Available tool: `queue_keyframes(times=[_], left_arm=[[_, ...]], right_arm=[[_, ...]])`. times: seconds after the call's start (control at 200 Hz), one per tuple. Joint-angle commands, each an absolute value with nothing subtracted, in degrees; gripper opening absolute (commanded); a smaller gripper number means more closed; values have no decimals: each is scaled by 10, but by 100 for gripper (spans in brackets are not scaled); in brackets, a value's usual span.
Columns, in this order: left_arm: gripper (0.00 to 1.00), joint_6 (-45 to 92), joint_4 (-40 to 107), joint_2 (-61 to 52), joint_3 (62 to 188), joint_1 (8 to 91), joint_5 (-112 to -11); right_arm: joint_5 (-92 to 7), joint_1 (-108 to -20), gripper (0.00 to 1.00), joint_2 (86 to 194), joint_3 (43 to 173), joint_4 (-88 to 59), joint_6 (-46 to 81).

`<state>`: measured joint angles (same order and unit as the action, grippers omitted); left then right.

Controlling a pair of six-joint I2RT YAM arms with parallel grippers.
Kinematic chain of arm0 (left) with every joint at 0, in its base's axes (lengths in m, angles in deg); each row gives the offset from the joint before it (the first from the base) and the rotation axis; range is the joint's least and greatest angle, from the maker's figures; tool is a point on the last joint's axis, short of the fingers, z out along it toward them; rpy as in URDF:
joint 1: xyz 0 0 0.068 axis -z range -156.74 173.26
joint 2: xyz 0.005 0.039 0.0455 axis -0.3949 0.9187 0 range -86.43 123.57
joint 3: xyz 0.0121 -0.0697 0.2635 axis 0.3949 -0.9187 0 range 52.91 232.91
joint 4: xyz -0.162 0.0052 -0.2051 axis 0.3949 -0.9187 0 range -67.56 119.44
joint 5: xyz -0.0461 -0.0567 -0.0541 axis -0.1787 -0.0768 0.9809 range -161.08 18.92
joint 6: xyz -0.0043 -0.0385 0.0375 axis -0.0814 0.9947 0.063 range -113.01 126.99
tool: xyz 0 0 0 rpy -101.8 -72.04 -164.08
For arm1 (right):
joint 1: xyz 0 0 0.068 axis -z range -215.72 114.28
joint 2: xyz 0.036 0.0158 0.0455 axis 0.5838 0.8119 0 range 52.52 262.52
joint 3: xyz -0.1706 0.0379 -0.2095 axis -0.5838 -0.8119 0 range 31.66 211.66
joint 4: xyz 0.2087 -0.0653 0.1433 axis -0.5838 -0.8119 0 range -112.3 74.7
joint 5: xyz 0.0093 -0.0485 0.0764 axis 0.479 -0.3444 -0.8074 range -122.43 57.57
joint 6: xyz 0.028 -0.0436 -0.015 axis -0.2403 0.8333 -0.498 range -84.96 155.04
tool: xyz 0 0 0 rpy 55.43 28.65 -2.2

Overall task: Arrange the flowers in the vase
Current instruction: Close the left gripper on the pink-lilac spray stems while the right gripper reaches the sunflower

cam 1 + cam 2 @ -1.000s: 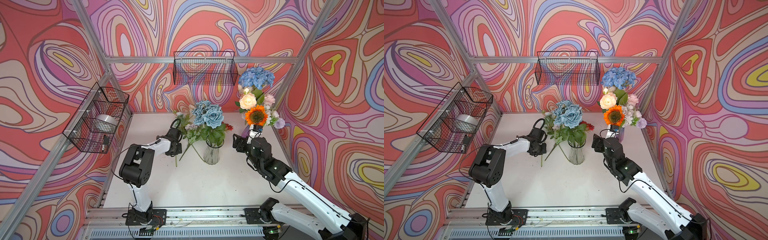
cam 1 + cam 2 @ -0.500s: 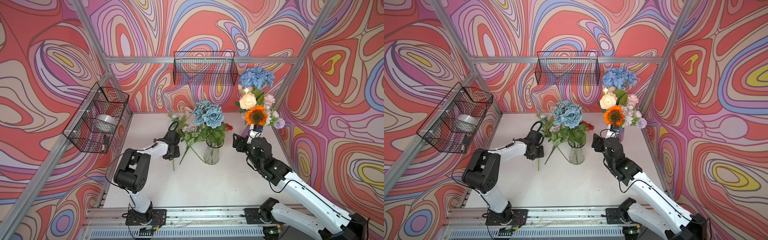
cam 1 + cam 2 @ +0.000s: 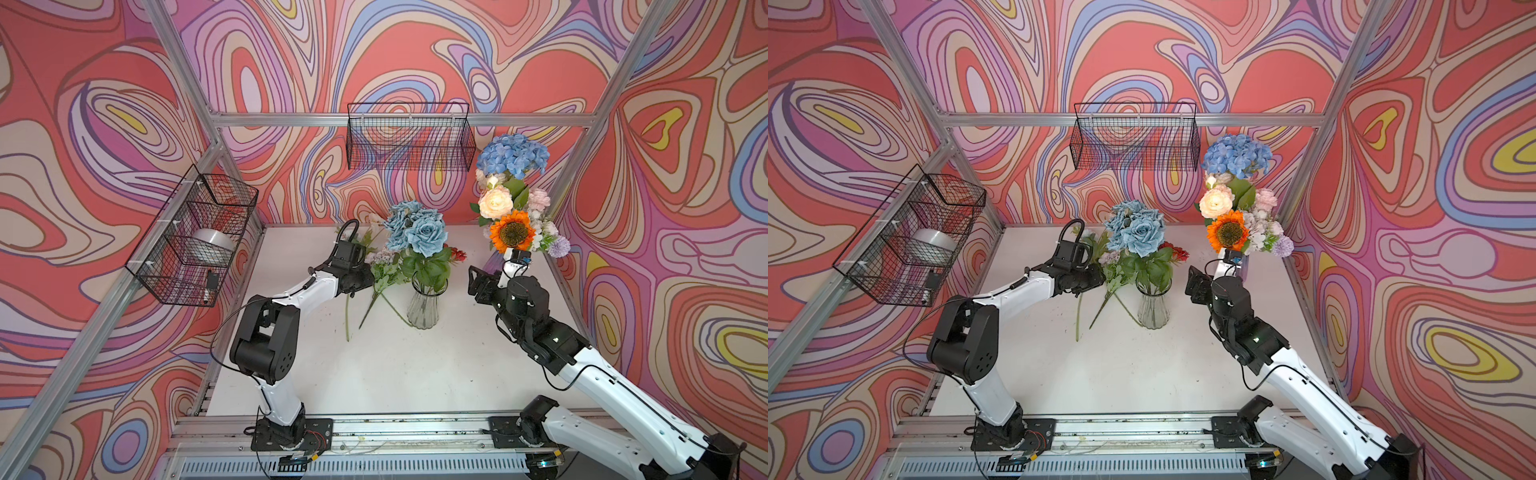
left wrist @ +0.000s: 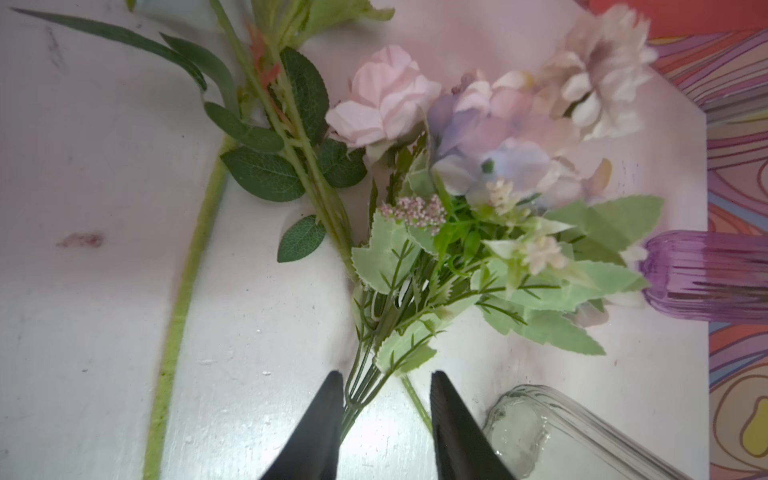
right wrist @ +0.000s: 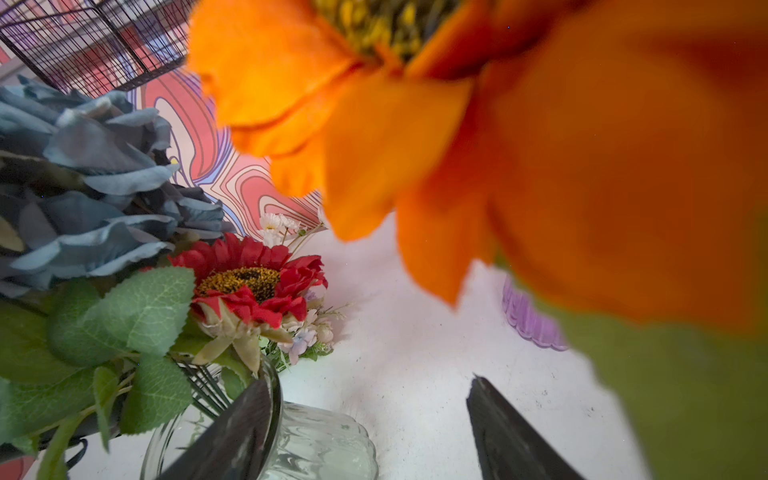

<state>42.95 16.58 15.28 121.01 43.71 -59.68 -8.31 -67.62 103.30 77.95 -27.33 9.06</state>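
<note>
A clear glass vase (image 3: 423, 307) (image 3: 1153, 307) stands mid-table and holds blue roses (image 3: 419, 232) and a red flower (image 5: 249, 278). Left of it, loose flowers lie on the table: a pale pink and lilac bunch (image 4: 478, 166) (image 3: 384, 266), a leafy stem (image 4: 291, 137) and a fuzzy green stem (image 4: 178, 299). My left gripper (image 4: 384, 376) (image 3: 368, 282) is open, over the table, above the bunch's thin stems. My right gripper (image 5: 370, 378) (image 3: 476, 282) is open and empty, right of the clear vase.
A purple vase (image 3: 1241, 266) (image 4: 706, 276) at the back right holds a tall bouquet with an orange sunflower (image 3: 513, 232) and blue hydrangea (image 3: 513, 156), just above the right wrist. Wire baskets hang on the left wall (image 3: 195, 237) and back wall (image 3: 409, 137).
My left gripper's jaws have parted and now stand above the bunch's stems. The loose stems slid a little toward the front. The right arm has moved slightly.
</note>
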Motion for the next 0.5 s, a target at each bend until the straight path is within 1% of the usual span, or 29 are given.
queue_keyframes(times=[0.0,0.18,0.371,0.491], left_arm=[[34,371,105,161,1219,462,-627],[34,314,37,178,1225,494,-719],[37,304,16,230,1250,499,-756],[37,299,9,253,1269,499,-768]], right_arm=[[-65,-674,77,1015,779,-274,95],[-65,-674,77,1010,780,-272,98],[-74,-674,77,1010,782,-272,98],[-76,-674,77,1005,787,-283,97]])
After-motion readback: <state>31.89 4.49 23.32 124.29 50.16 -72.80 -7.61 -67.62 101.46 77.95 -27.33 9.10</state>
